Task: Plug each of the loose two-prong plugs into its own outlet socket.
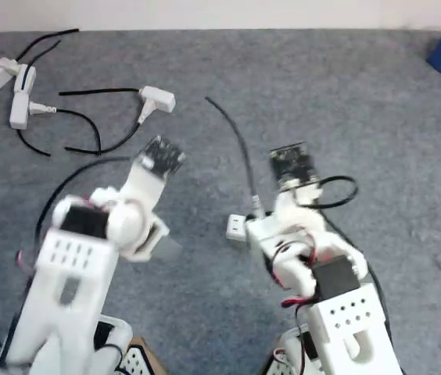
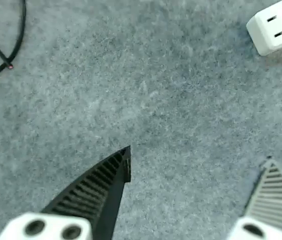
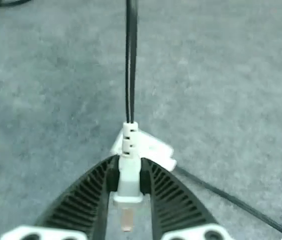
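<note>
1. Two-prong plug [image 3: 127, 175]: pinched by its body in the right tool [image 3: 128, 161], which is closed narrow on it. Its cable [image 3: 130, 60] runs straight away across the grey worktop [image 1: 377, 117]. A copper-coloured prong can be made out.
2. Outlet socket [image 2: 276, 27]: lies flat on the worktop just beside the held plug. The plug is not yet lined up for insertion.
3. Left tool [image 2: 198, 153]: spread wide and empty over bare worktop near the socket, probably placed to steady it.
4. Views: the left wrist view shows the socket's two slots, which the high view also shows. The high view adds a loose plug [image 1: 158, 99] and more white pieces [image 1: 19, 105], well apart at the far left.
</note>
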Tool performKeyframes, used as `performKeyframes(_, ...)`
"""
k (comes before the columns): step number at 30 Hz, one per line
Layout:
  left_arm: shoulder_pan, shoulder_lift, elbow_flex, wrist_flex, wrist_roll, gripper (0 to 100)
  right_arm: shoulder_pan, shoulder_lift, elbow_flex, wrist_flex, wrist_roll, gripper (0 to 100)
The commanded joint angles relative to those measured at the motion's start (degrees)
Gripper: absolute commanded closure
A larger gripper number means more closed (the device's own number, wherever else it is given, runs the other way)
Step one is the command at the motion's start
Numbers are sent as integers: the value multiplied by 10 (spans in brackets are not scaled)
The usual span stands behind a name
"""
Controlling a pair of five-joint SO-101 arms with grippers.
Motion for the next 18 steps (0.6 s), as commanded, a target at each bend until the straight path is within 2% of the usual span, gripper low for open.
performKeyframes(1,2,150,-127,-11,4,621,-74,-14,-31,14,23,993)
performKeyframes(6,-12,269,-221,-11,1,621,-124,1,29,7,55,993)
performKeyframes(13,-147,276,-326,8,-4,621,-166,116,122,-95,70,981)
performKeyframes(15,-170,276,-327,19,-27,621,-169,153,141,-131,68,926)
performKeyframes(18,-217,273,-334,18,-37,621,-172,190,148,-158,71,794)
